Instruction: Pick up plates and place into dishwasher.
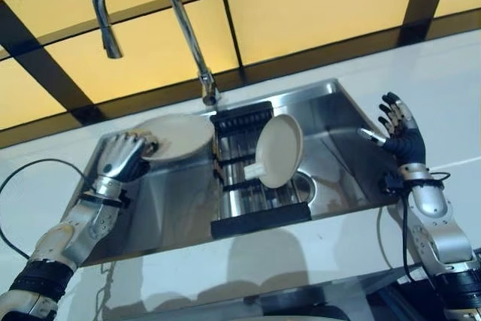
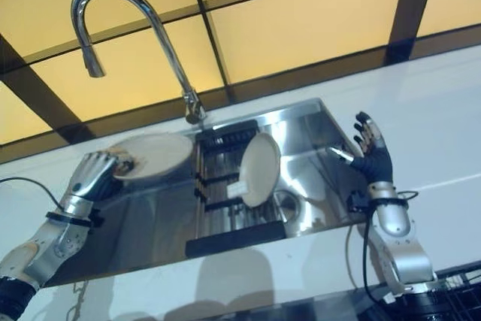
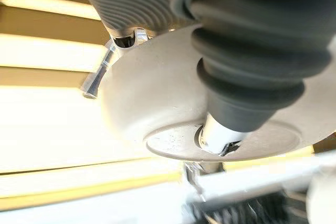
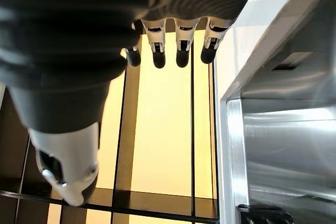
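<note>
- Yellow wall panels with dark strips between them stand behind a white counter (image 1: 451, 88), and a shiny metal sink (image 1: 342, 152) is set into that counter.
- At the left edge of the sink, the left hand (image 1: 120, 157) has its fingers curled around the rim of a pale plate (image 1: 179, 135). The left wrist view shows the thumb pressed under the plate's bottom.
- That plate is lifted up, near the left back corner of the sink and just under the tall curved tap (image 1: 150, 5).
- In the middle of the sink sits a black rack (image 1: 252, 219). A second plate (image 1: 280, 150) stands on its edge in the rack, leaning a little.
- At the right edge of the sink, the right hand (image 1: 398, 129) is up over the counter. Its fingers are straight and spread, and it holds nothing.
- I think the step now is the pick-up of the first plate, so the job has only just started.
- Next, the left hand needs to keep a tight hold, bring the plate over to the right hand, and let go once that hand grips it.
- The plate in the rack is waiting for its turn.
</note>
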Available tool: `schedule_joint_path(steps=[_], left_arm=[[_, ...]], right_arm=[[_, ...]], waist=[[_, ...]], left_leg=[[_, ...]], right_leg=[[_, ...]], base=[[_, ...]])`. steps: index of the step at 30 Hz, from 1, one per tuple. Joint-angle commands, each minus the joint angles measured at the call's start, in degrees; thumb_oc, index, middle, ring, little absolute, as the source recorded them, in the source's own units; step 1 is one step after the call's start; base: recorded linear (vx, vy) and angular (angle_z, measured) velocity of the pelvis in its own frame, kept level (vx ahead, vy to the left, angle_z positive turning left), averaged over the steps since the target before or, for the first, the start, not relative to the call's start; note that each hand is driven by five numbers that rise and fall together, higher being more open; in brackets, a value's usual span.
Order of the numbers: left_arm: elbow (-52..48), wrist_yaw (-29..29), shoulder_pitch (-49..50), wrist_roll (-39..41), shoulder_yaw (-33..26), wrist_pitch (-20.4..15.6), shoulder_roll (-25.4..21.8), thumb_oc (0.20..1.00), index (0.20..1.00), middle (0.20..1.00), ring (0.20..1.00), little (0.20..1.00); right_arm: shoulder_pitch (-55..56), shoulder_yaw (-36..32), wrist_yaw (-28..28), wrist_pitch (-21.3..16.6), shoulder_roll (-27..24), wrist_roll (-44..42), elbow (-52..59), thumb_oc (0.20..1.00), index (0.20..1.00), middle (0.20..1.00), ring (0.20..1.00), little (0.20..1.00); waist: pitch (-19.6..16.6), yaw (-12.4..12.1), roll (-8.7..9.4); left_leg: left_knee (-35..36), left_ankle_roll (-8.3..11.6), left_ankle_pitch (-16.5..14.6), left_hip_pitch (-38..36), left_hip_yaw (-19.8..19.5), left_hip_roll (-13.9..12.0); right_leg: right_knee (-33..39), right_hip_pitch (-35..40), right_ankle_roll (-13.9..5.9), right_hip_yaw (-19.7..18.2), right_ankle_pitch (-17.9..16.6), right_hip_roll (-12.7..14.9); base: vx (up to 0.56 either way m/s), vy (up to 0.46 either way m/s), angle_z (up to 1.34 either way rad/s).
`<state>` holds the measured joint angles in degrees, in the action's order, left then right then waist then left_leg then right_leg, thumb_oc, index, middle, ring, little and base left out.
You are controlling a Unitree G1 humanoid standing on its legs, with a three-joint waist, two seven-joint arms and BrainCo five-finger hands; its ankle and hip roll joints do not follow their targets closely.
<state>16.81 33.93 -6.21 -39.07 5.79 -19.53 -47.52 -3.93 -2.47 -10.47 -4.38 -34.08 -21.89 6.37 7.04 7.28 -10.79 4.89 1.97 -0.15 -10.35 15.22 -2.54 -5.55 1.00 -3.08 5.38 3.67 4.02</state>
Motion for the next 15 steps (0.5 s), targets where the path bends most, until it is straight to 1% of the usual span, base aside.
schedule_joint_path(steps=[1,5,9,11,12,15], left_arm=[[-3.66,2.60,-1.76,4.11,-5.87,0.40,-2.95,0.200,0.200,0.200,0.200,0.200],[-5.64,1.21,-1.95,8.47,-7.05,-0.37,-3.00,0.200,0.200,0.200,0.200,0.200],[-9.31,-3.98,-2.72,16.72,-8.08,-2.47,-1.13,0.200,0.200,0.200,0.200,0.200],[-11.23,-8.16,-3.74,21.21,-7.82,-3.41,0.36,0.200,0.200,0.200,0.200,0.200],[-12.94,-11.84,-4.91,23.67,-6.90,-4.15,1.90,0.200,0.200,0.200,0.200,0.200],[-15.24,-18.17,-7.06,28.05,-5.10,-5.39,3.85,0.200,0.200,0.200,0.200,0.200]], right_arm=[[0.48,-0.87,-0.16,-4.28,2.90,1.38,1.31,1.000,1.000,1.000,1.000,1.000],[-0.58,-0.32,-0.22,-5.01,2.81,1.92,1.81,1.000,1.000,1.000,1.000,1.000],[-3.07,0.99,1.40,-5.81,2.70,4.45,3.65,1.000,1.000,1.000,1.000,1.000],[-5.27,2.32,2.07,-5.92,2.71,6.76,4.40,1.000,1.000,1.000,1.000,1.000],[-7.60,3.71,2.67,-5.71,2.50,9.37,5.03,1.000,1.000,1.000,1.000,1.000],[-11.68,5.93,4.11,-4.92,1.75,11.16,5.82,1.000,1.000,1.000,1.000,1.000]], waist=[[-2.96,-1.03,5.29],[-3.37,-1.89,6.01],[-3.86,-3.08,6.80],[-4.08,-3.73,7.19],[-4.29,-4.33,7.54],[-4.90,-5.31,8.11]], left_leg=[[0.05,-0.31,-4.47,-0.22,-0.71,1.35],[0.10,-0.16,-4.49,-0.19,-1.02,0.90],[0.05,-0.04,-4.53,-0.10,-1.56,0.51],[0.04,0.07,-4.58,-0.07,-1.93,0.33],[0.04,0.15,-4.66,-0.15,-2.24,0.17],[0.11,0.29,-4.73,-0.07,-2.71,-0.09]], right_leg=[[10.55,4.47,-2.20,1.80,-1.91,0.84],[10.55,4.62,-2.17,2.39,-1.80,0.64],[10.55,4.88,-2.12,3.00,-1.61,0.44],[10.55,5.04,-2.09,3.37,-1.48,0.31],[10.55,5.27,-2.12,3.75,-1.39,0.24],[10.55,5.45,-2.12,4.27,-1.26,0.14]], base=[[-0.06,-0.051,0.02],[-0.05,-0.034,0.13],[-0.06,-0.041,0.07],[-0.06,-0.043,0.11],[-0.06,-0.045,0.07],[-0.06,-0.041,0.10]])
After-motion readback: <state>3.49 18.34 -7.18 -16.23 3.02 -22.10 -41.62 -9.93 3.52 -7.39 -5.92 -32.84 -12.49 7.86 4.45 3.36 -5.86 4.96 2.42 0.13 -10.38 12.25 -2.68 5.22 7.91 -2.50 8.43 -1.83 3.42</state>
